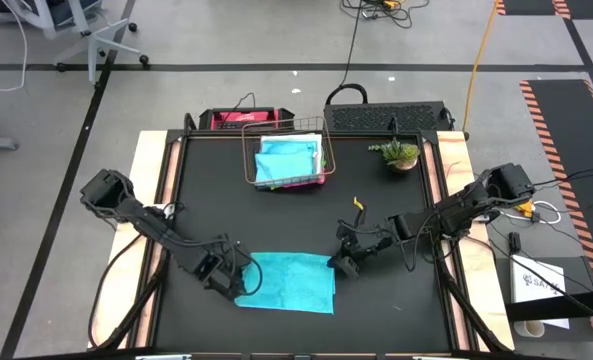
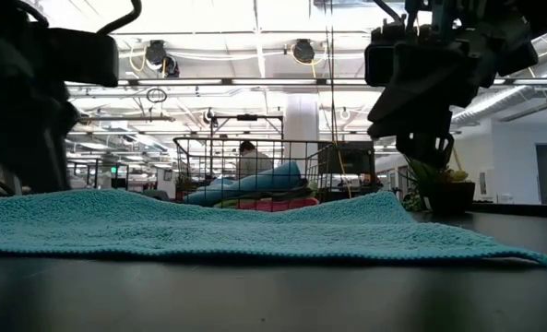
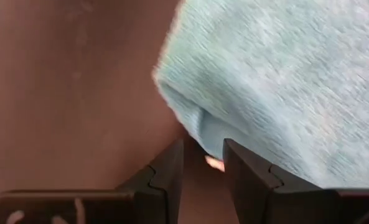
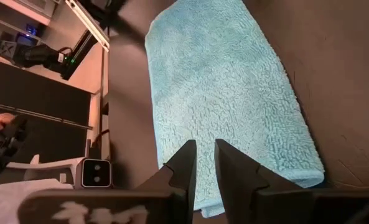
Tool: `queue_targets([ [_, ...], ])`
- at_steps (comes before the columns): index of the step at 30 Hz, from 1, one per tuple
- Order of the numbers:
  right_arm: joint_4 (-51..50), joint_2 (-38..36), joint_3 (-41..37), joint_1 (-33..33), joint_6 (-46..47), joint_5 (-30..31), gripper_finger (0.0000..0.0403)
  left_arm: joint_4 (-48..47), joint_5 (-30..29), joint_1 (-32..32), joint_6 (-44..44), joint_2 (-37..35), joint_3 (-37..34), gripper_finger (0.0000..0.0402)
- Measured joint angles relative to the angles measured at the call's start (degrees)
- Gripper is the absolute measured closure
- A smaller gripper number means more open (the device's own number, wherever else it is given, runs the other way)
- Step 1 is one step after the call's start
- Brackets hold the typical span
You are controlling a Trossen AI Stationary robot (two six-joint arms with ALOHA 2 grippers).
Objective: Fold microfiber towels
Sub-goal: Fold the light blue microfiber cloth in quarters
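- The left gripper sits low at the left edge of the soft turquoise blue towel, fingers a little apart, holding nothing.
- The right gripper is at the towel's far right corner, fingers nearly together, empty.
- The towel lies folded near the front of the black table.
- Far back, a copper wire basket holds more folded towels.
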Motion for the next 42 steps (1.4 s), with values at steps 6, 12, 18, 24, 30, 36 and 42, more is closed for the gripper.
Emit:
queue_targets([
  [6, -0.51, 0.00, 0.00, 0.00, 0.06, 0.00, 0.0355, -0.51, -2.98, 0.54, 0.60, 0.00, 0.00, 0.0286],
  [12, -0.70, 0.02, 0.00, 0.00, 0.76, 0.00, 0.0355, -0.49, -0.82, 1.39, 1.38, 0.01, -0.02, 0.0284],
  [18, -0.69, 0.02, 0.00, 0.00, 0.87, 0.01, 0.0355, 2.33, 0.32, 1.39, 2.94, 0.01, -1.91, 0.0254],
  [24, -0.70, 0.02, 0.00, 0.00, 1.85, 0.00, 0.0355, 3.97, -2.08, 1.50, 2.70, 0.00, -3.91, 0.0218],
  [30, -0.70, 0.02, 0.00, 0.00, 2.78, 0.08, 0.0355, 5.31, -7.86, 1.62, 4.97, 0.02, -3.91, 0.0204],
  [36, -0.72, 0.02, 0.00, 0.00, 3.14, 0.18, 0.0355, 5.71, -8.19, 2.14, 5.85, 0.01, -3.91, 0.0203],
  [42, -0.71, 0.02, 0.00, 0.00, 3.16, 0.33, 0.0355, 5.72, -7.27, 2.11, 5.17, 0.02, -3.91, 0.0203],
])
